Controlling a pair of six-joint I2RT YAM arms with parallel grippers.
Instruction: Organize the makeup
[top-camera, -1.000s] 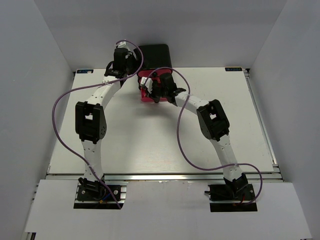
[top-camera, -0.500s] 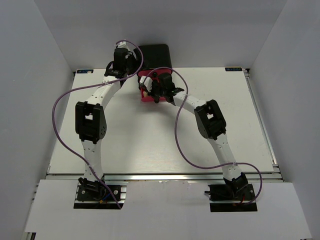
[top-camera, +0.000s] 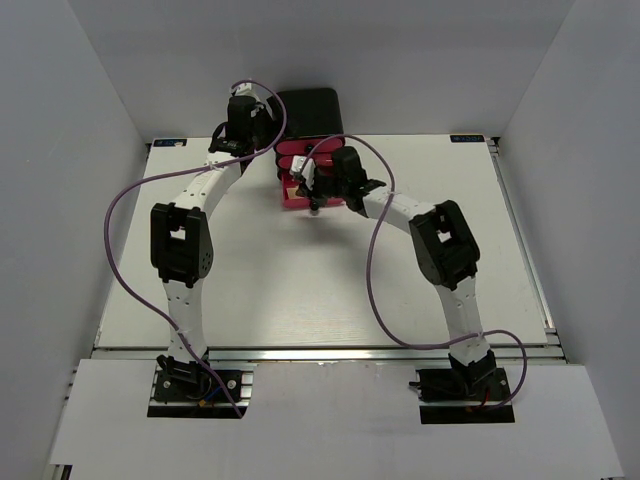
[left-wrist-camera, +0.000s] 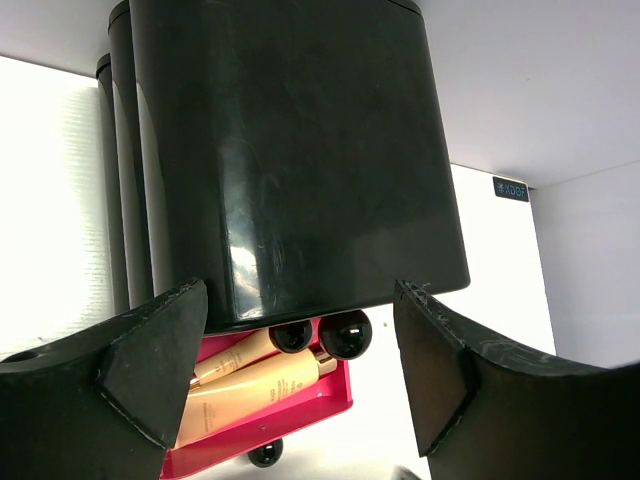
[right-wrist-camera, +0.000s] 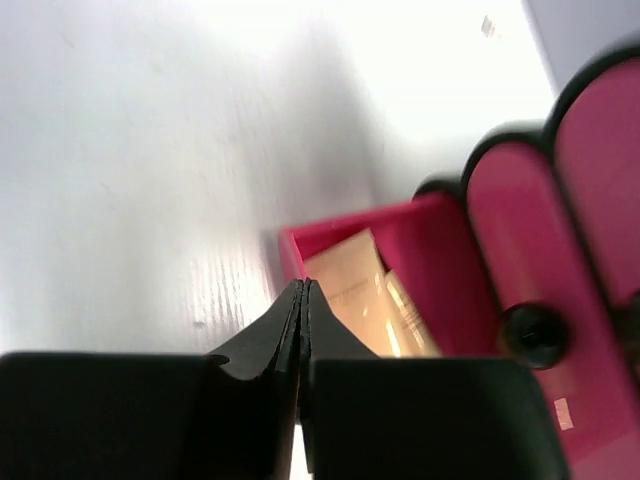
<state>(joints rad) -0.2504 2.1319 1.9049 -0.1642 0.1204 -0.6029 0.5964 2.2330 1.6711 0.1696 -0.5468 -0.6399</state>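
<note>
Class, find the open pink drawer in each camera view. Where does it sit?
Top external: pink drawer at top centre, in front of the black box.
Left wrist: bottom centre, under the box.
Right wrist: right of centre.
Shared landmark: the black box.

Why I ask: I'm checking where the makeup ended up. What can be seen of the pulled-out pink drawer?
The pink drawer is a glossy pink plastic tray, standing pulled out of the black box toward the arms. A round black knob sits on its front wall. Inside, two tan tubes with coppery collars lie flat, side by side. The shut right gripper hangs over one corner of it; whether they touch cannot be told.
</note>
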